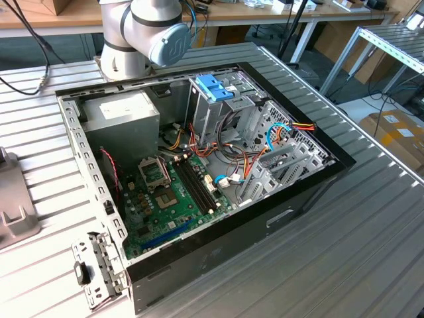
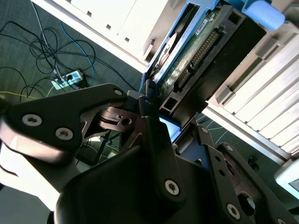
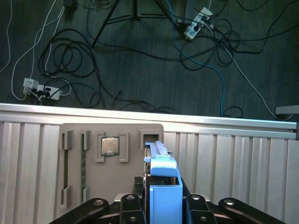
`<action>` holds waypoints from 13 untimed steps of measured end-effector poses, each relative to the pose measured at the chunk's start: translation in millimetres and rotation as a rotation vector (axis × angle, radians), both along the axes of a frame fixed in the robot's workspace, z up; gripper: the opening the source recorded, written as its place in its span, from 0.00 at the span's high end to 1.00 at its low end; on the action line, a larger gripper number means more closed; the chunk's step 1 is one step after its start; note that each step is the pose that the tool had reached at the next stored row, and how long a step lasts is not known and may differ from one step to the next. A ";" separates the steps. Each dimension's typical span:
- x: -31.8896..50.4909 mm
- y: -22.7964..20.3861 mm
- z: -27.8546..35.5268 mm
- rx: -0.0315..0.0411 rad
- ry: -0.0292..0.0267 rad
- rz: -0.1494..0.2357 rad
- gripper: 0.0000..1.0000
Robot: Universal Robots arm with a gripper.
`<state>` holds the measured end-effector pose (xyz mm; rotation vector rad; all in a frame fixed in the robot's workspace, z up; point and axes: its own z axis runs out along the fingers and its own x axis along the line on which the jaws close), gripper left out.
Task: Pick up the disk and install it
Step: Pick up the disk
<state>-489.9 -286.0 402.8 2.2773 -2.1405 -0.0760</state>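
Observation:
The disk (image 3: 164, 189) stands on edge between my gripper's (image 3: 162, 200) black fingers, its blue plastic rail facing the first wrist view. It hangs high over a grey fixture plate (image 3: 74, 140), near a small square slot (image 3: 150, 138) in it. In the second wrist view the disk (image 2: 196, 51) shows its green board and connector row, with my gripper (image 2: 175, 133) shut on its flat sides. The open computer case (image 1: 199, 265) lies on the slatted table, and an upright drive cage with a blue top (image 1: 215, 89) stands inside it.
The fixture plate holds a square chip (image 3: 110, 146) and narrow slots. Past the table's edge rail (image 3: 140, 114) the floor carries cables and power strips (image 3: 42, 91). Inside the case sit a grey power supply box (image 1: 122, 112), the motherboard (image 1: 172, 192) and loose wire bundles (image 1: 278, 136).

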 end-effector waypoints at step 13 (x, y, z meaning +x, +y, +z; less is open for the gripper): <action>0.0 0.0 12.3 0.0000 0.0000 0.000 0.63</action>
